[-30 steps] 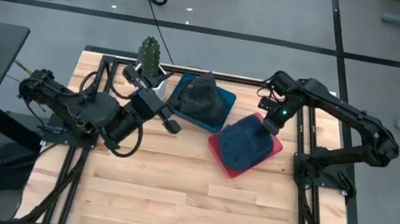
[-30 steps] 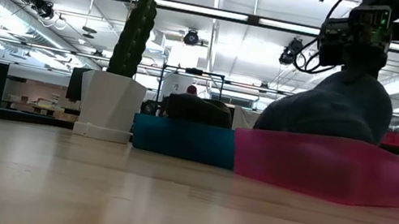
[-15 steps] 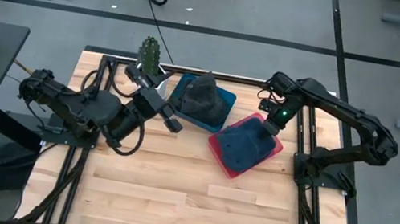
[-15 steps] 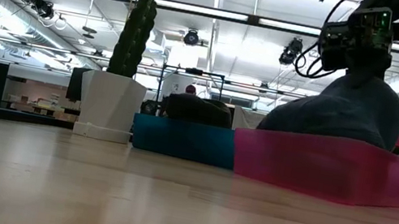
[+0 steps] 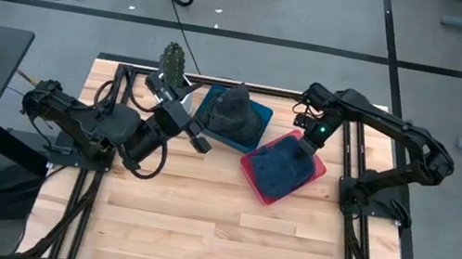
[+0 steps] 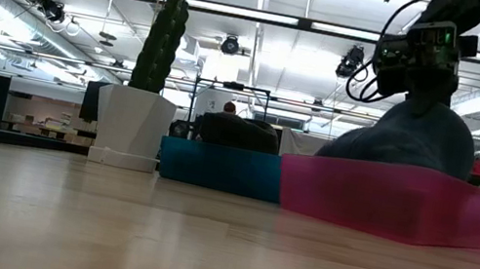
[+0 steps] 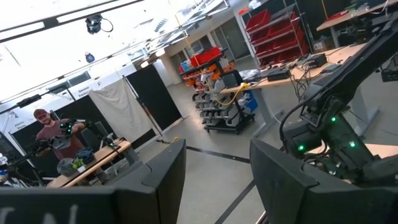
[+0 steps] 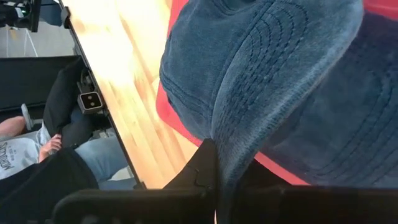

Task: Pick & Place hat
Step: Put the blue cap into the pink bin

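**High view.** We take the red bin (image 5: 319,171) as our landmark. The blue hat (image 5: 283,164) lies inside it, filling most of the bin. The right gripper (image 5: 307,144) sits over the bin's far corner, touching the hat's far edge. Compared with a second ago, the right arm's wrist has sunk slightly, and the hat sits a little flatter in the red bin. We judge that the placing is nearly complete and that release is the step in hand. The left gripper (image 5: 201,142) waits well to the left of the red bin, just in front of the blue bin, which holds a dark hat (image 5: 232,109). A cactus pot (image 5: 174,90) stands farther left again.

**Low view.** The hat's crown (image 6: 408,135) rises above the red bin's wall (image 6: 378,196), and the right gripper (image 6: 416,75) bears on its top. The crown stands lower than it did a second ago, and the gripper has moved down with it. This confirms the settling.

**Left wrist view.** The fingers (image 7: 163,177) stand apart with nothing between them. The right arm shows farther off.

**Right wrist view.** The hat (image 8: 292,81) fills the right half of the frame, its fabric pinched between the right arm's fingers (image 8: 199,171); the gripper is clamped on the cloth. The red bin's rim shows just beneath.
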